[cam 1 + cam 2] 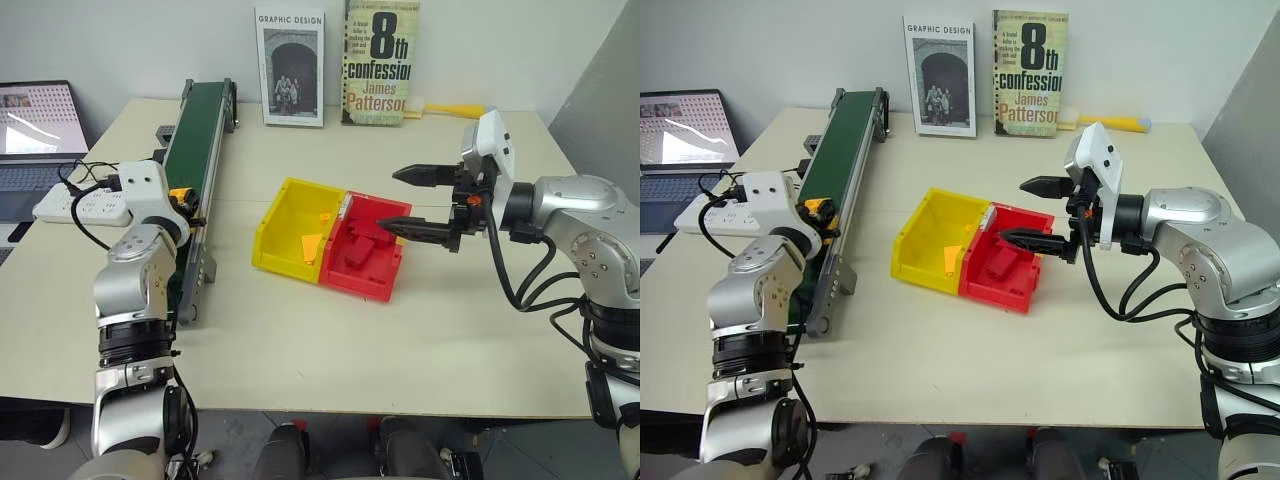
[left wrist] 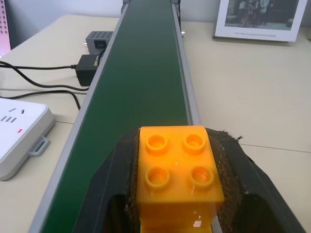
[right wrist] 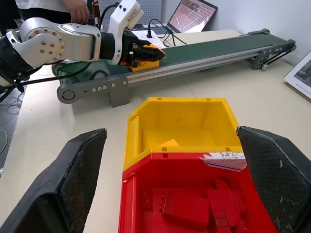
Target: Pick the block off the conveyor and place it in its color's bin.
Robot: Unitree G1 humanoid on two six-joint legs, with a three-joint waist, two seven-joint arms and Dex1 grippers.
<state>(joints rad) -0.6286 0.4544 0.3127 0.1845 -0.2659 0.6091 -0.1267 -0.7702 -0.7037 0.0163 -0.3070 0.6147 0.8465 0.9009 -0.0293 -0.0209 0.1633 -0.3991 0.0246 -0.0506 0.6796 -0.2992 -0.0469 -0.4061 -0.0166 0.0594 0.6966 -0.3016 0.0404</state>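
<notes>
The orange-yellow block sits studs-up between the two black fingers of my left gripper, which is shut on it just above the middle of the dark green conveyor. The head views show the same block at the belt's middle. The yellow bin stands mid-table, joined to a red bin, with a small orange piece lying inside it. My right gripper hovers open above the red bin, nothing between its fingers.
Several red blocks lie in the red bin. A white power strip with black cables and a laptop lie left of the conveyor. Two books stand at the table's back edge, beside a yellow tool. A person stands behind the left arm.
</notes>
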